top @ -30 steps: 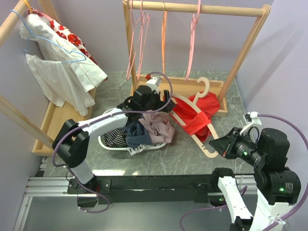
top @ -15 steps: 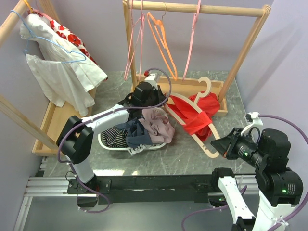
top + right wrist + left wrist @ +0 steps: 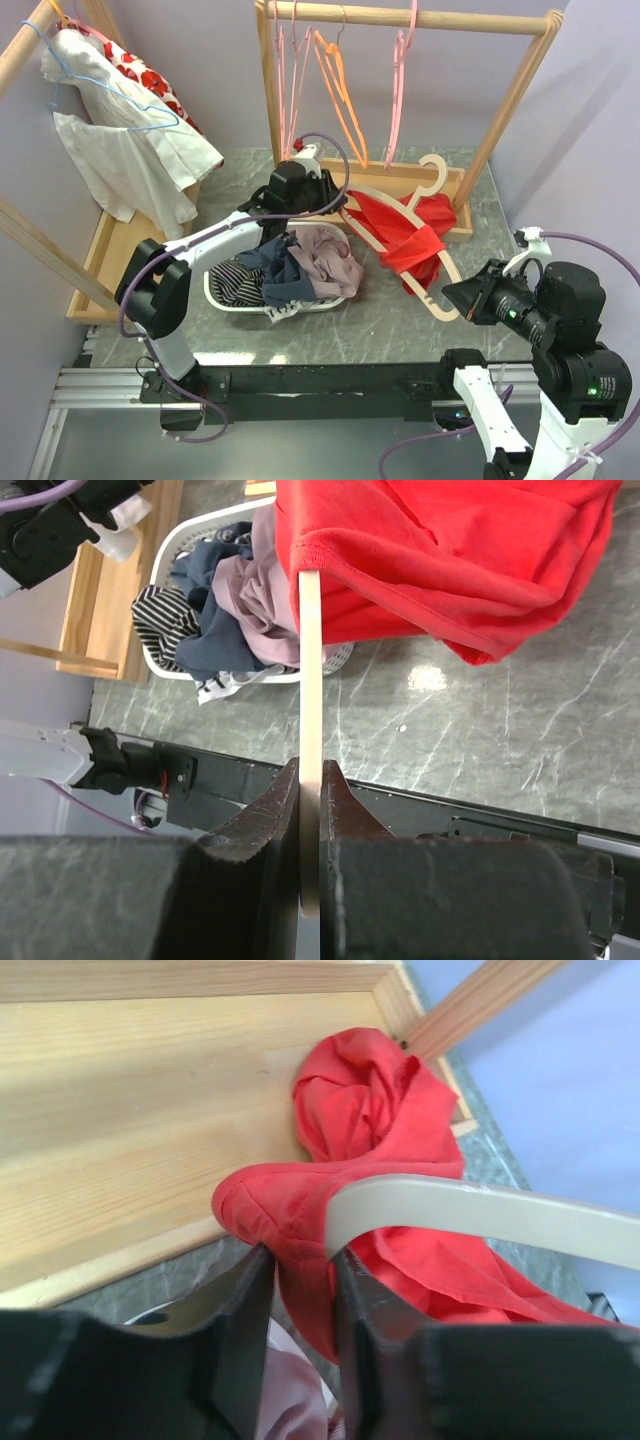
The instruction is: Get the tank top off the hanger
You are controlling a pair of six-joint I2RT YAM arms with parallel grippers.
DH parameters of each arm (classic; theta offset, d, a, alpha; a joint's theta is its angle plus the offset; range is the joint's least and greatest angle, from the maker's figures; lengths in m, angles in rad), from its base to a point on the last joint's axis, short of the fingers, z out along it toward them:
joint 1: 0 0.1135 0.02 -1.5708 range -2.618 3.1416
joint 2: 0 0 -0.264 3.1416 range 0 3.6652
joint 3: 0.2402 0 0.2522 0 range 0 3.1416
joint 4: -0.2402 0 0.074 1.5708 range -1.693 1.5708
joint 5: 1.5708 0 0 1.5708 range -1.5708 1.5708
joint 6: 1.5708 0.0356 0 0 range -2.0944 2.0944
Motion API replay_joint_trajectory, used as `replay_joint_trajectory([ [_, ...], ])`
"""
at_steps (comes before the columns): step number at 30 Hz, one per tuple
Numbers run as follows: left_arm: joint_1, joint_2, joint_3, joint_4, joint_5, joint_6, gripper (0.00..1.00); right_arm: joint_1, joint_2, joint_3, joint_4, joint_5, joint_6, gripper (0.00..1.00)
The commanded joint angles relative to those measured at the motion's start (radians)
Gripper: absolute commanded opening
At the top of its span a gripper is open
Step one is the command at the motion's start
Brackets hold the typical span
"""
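The red tank top (image 3: 405, 235) hangs bunched on a beige wooden hanger (image 3: 432, 303) that slants above the table's right half. My left gripper (image 3: 335, 200) is at the hanger's far left end, shut on a fold of the tank top's red strap (image 3: 300, 1280), right beside the hanger's arm (image 3: 470, 1210). My right gripper (image 3: 452, 297) is shut on the hanger's near end (image 3: 312, 680), the thin wood pinched between its jaws. In the right wrist view the tank top (image 3: 450, 550) drapes over the hanger's upper part.
A white laundry basket (image 3: 215, 295) full of clothes sits just left of the hanger. Behind stands a wooden rack with pink and orange hangers (image 3: 335, 80) over a wooden tray (image 3: 455, 190). A second rack holds a white garment (image 3: 130, 140) at the far left.
My left gripper has shut on the red strap. The hanger has barely moved. The orange hanger has swung round.
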Motion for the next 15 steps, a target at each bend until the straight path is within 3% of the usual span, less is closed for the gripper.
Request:
replay_joint_trajectory([
  [1,0.059,0.002,-0.002,0.032,-0.044,0.047,0.27,0.006,-0.013,0.036,-0.037,0.048,-0.010,0.00],
  [5,0.059,0.002,-0.002,0.026,-0.036,0.053,0.11,0.011,-0.013,0.036,-0.037,0.063,-0.010,0.00],
  [8,0.059,-0.009,-0.008,0.030,0.003,0.058,0.13,0.012,-0.011,0.032,-0.039,0.085,-0.008,0.00],
  [12,0.059,-0.042,-0.030,0.044,0.002,0.053,0.49,0.012,-0.008,0.032,-0.033,0.094,-0.008,0.00],
  [15,0.059,-0.044,-0.019,0.030,-0.003,0.050,0.58,0.012,-0.005,0.038,-0.029,0.099,-0.010,0.00],
])
